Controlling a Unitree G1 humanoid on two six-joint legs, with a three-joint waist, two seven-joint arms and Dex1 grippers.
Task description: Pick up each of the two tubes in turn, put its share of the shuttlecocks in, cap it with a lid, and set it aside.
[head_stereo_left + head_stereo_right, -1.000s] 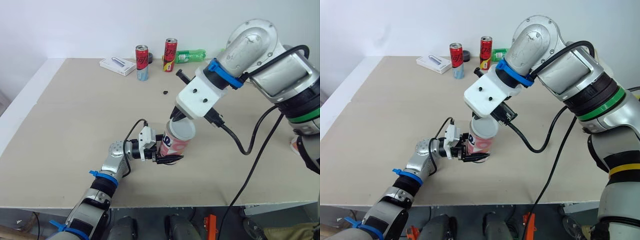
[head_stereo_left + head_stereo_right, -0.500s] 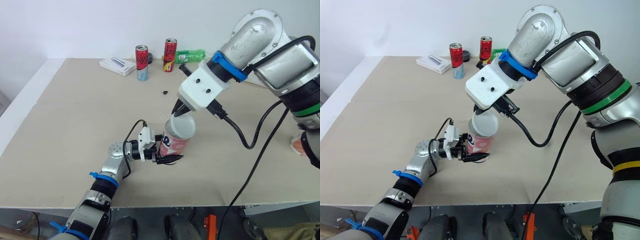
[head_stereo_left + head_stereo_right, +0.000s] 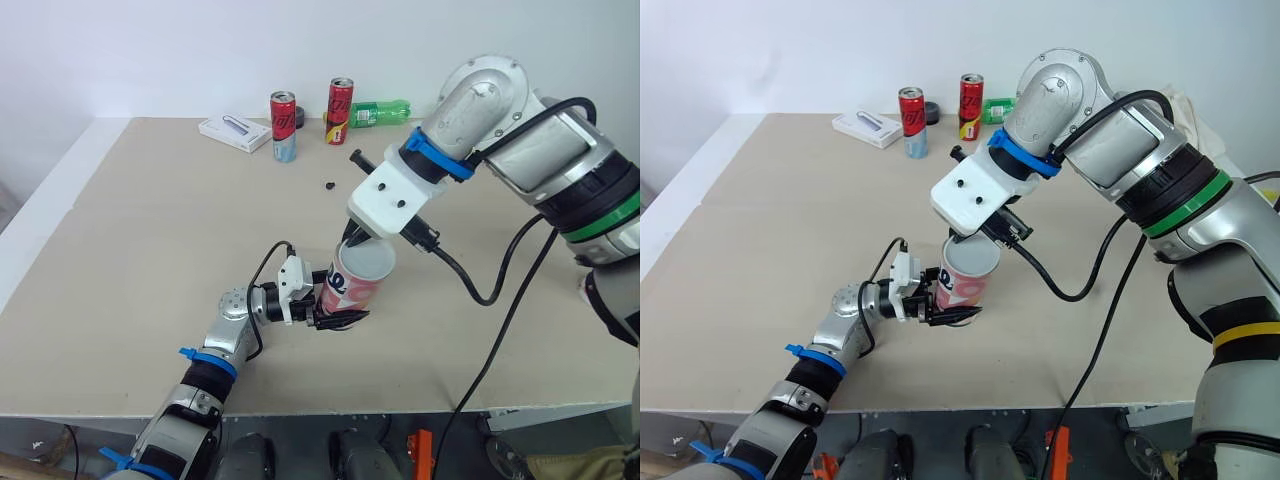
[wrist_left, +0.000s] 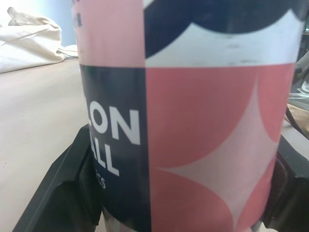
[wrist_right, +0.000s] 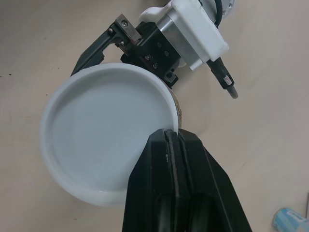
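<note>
A short pink, navy and white tube [image 3: 346, 290] stands upright on the table, near the front middle. My left gripper [image 3: 335, 307] is shut on the tube's lower part; its black fingers [image 4: 63, 193] flank the tube's wall. A white round lid [image 5: 106, 130] sits over the tube's mouth, slightly off to one side. My right gripper [image 3: 352, 238] comes down from above and is shut on the lid's rim, its fingers [image 5: 169, 159] pinching the edge. The tube's inside is hidden by the lid.
At the table's back stand two red cans [image 3: 284, 122] [image 3: 341, 107], a white flat box [image 3: 234, 131] and a green bottle [image 3: 380, 112] lying down. A small dark bit [image 3: 330, 184] lies mid-table. A black cable [image 3: 500, 280] hangs from my right arm.
My right gripper lifted and tilted the lid half a second ago, then lowered it back flat over the tube's mouth. The left gripper and tube stayed put.
</note>
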